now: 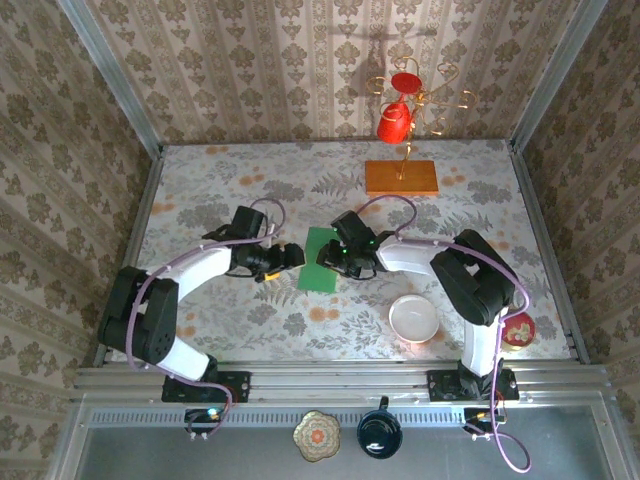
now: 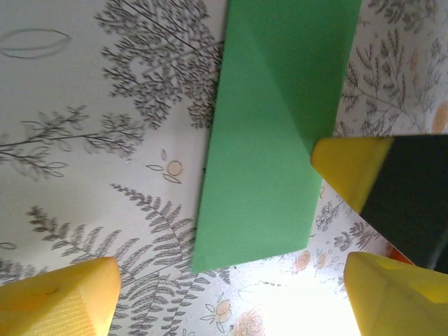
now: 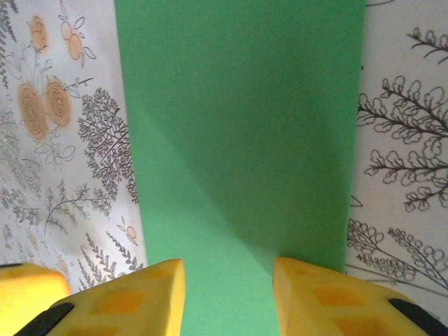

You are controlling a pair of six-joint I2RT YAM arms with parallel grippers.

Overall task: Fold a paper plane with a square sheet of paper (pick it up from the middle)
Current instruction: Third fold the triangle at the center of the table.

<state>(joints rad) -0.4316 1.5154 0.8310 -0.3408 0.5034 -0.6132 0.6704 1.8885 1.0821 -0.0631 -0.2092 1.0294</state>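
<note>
Square sheet of paper (image 1: 322, 261), thin, bright green, matte: centre of the top view, flat on the floral-patterned table (image 1: 220, 190), folded to an oblong.
Left gripper (image 2: 227, 299): jaws wide apart, holding nothing, beside the oblong's end.
Right gripper (image 3: 227, 297): jaws part open over the paper, gripping nothing.
Step, by estimate: early corner folds.
Next move probably calls for one pincer pinning the paper while the other lifts a corner.

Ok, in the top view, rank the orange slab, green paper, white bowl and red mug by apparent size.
1. orange slab, by a little
2. green paper and white bowl: these look alike, and the right hand covers part of the paper, so they are unranked
3. red mug, clearly smallest
</note>
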